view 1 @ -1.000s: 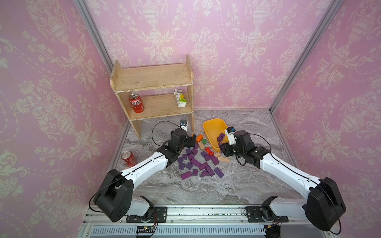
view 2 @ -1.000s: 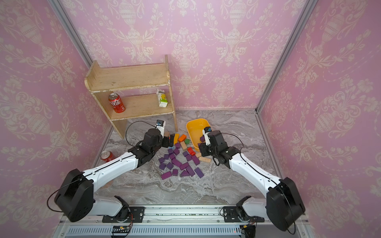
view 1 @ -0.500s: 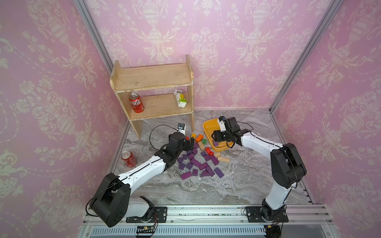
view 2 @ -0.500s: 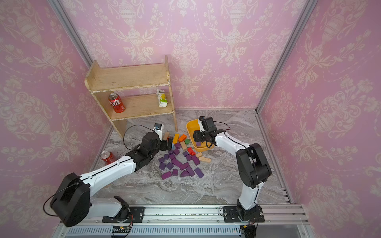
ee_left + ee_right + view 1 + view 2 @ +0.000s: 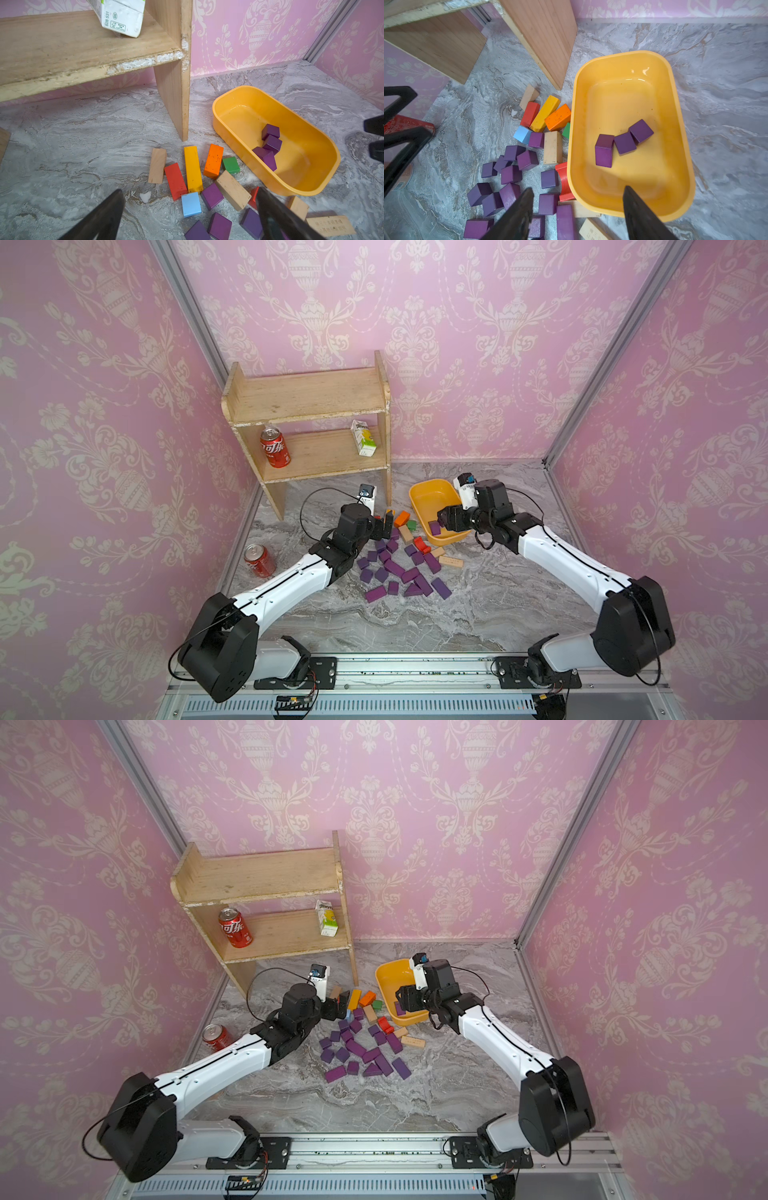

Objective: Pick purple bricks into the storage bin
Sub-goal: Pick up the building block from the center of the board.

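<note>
Right gripper (image 5: 578,190), shut a second ago, now hangs half-open and empty over the bin (image 5: 623,97), three purple bricks (image 5: 625,143) lying inside; left gripper (image 5: 190,190) stays wide above the pile (image 5: 395,572) on the table (image 5: 478,614).

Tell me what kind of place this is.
Likely a robot lab booth: pink wallpaper panels in metal framing, two arms on a base rail, purple bricks beside a storage bin.

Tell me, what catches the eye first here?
A heap of purple bricks spills across the grey floor. Next to it sits a yellow bin holding three more. Behind stands a wooden shelf with a red can.
</note>
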{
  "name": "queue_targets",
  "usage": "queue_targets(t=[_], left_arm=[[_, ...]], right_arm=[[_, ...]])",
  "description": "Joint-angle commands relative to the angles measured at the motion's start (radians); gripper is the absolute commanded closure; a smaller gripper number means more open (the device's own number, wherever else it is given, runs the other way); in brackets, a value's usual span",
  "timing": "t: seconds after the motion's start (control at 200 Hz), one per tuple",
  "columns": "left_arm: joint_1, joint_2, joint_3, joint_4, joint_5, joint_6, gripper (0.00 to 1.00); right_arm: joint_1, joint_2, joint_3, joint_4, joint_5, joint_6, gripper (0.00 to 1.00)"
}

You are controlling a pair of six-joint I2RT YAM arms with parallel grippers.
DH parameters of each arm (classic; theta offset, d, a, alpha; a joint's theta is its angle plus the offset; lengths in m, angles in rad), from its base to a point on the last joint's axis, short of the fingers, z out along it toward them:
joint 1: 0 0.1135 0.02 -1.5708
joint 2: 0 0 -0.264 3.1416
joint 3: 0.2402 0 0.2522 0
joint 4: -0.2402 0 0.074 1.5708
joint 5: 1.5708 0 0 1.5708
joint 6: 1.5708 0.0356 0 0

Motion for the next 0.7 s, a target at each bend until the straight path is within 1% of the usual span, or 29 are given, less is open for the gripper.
queue_targets(t=[0.0, 0.105, 0.18, 0.255, 0.33, 0.455, 0.55, 0.696], left_arm=[[0.01, 0.024, 0.036, 0.022, 0.079, 0.029, 0.01], [0.01, 0.031, 0.024, 0.063, 0.123, 0.033, 0.01], [0.01, 0.032, 0.013, 0.084, 0.144, 0.041, 0.01], [0.01, 0.03, 0.009, 0.064, 0.146, 0.048, 0.01], [0.01, 0.014, -0.005, 0.031, 0.142, 0.036, 0.01], [0.01, -0.036, -0.072, 0.047, 0.13, -0.01, 0.01], [0.01, -0.078, -0.132, 0.068, 0.119, -0.044, 0.01], [0.01, -0.124, -0.165, 0.072, 0.084, -0.06, 0.01]], right_arm=[[0.026, -0.088, -0.101, -0.069, 0.043, -0.008, 0.31], [0.031, -0.168, -0.19, -0.092, 0.047, 0.013, 0.31], [0.032, -0.216, -0.248, -0.091, 0.022, 0.034, 0.33], [0.035, -0.249, -0.305, -0.057, -0.031, 0.049, 0.34], [0.037, -0.264, -0.354, -0.017, -0.049, 0.074, 0.34], [0.047, -0.231, -0.393, 0.033, -0.063, 0.091, 0.35], [0.083, -0.185, -0.393, 0.071, -0.057, 0.097, 0.36], [0.152, -0.097, -0.353, 0.085, 0.013, 0.09, 0.38]])
